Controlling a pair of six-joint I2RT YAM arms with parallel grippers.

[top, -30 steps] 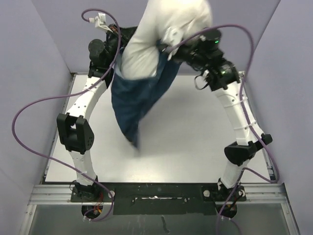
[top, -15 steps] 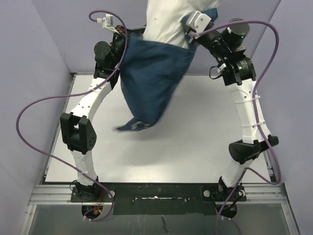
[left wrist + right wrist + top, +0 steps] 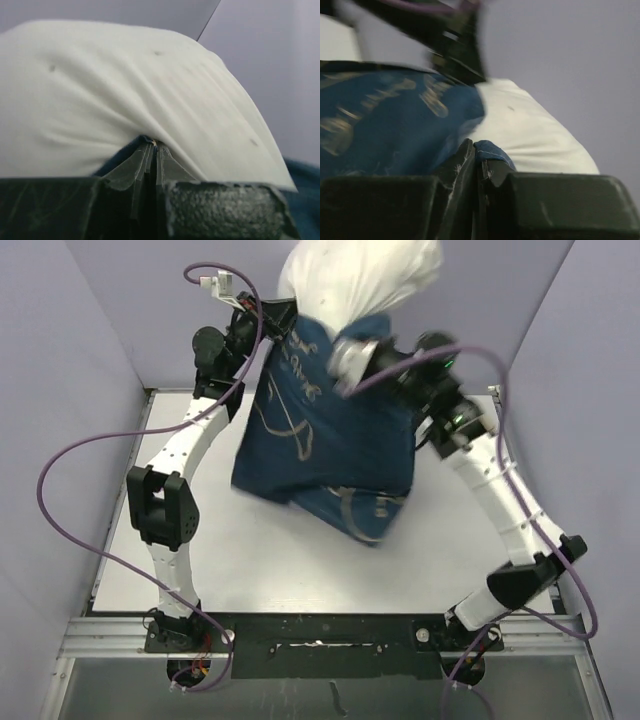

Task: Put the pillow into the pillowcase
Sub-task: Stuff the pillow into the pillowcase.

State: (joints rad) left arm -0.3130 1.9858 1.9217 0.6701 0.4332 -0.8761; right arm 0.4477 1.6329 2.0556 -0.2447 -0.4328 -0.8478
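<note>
From above, the lumpy white pillow bulges out of the mouth of the hanging navy pillowcase. The case's limp lower corner seems to brush the pale surface.

In the left wrist view, the left fingers pinch a thin navy hem under wrinkled white stuffing.

The right wrist view is blurred; there the right fingers clamp a blue fabric fold.

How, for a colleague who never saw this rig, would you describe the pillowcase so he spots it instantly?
Look over the white table, between the two raised arms. There the left gripper and right gripper hold up the pillowcase, a navy fabric sack with cream line drawings and script. The plain white pillow bulges from its top; only the sack is blue and patterned.
</note>
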